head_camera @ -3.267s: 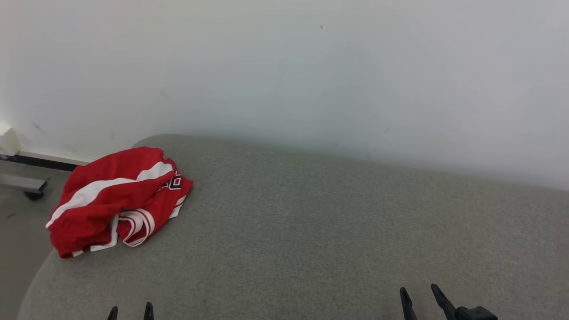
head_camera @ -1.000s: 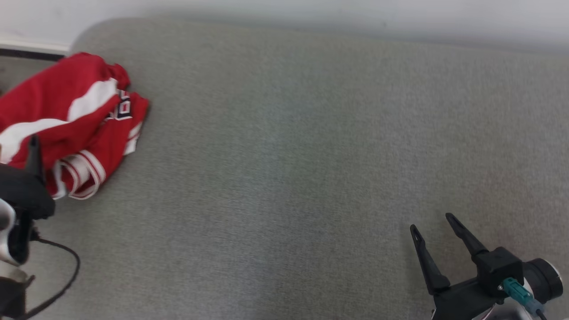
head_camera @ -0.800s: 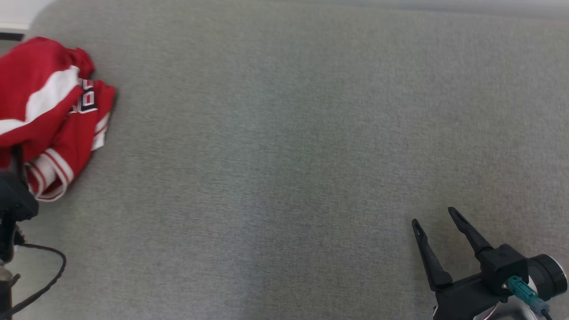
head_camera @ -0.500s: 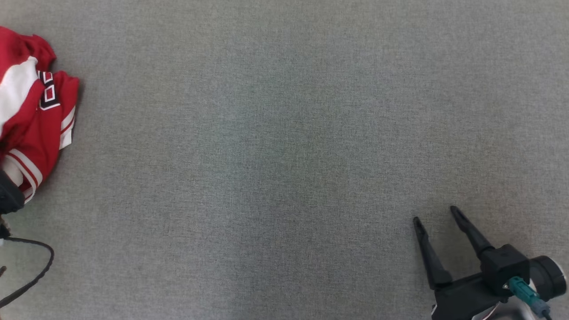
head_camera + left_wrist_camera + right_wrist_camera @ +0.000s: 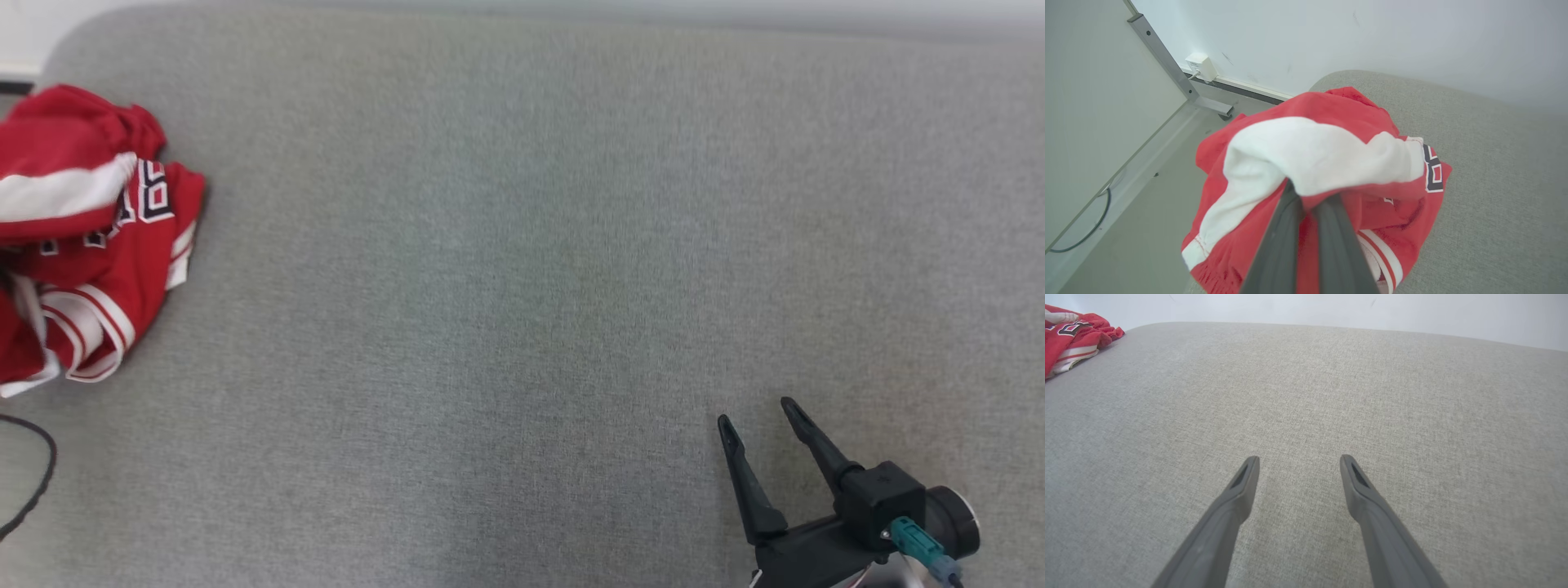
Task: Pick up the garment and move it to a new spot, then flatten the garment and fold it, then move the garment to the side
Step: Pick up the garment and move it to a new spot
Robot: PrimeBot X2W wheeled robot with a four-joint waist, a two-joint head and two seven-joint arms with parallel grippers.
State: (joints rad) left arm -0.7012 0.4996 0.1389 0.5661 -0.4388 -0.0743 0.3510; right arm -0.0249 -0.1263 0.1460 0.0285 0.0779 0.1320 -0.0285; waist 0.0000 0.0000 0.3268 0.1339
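The garment is a crumpled red jersey with white stripes and black-and-white lettering, lying at the far left end of the grey cushioned surface. In the left wrist view my left gripper is shut on a bunched white-and-red fold of the garment, its fingertips buried in the cloth. My right gripper stands open over bare cushion at the lower right, with nothing between its fingers. From the right wrist the garment shows small at the far upper left.
A white wall runs behind the cushion. Left of the cushion's rounded end is floor with a metal frame leg and a white wall box. A black cable loops at the lower left of the head view.
My left gripper has closed on a fold of the garment, and the cloth has bunched up around its fingers. The head camera has shifted. The right gripper stays open.
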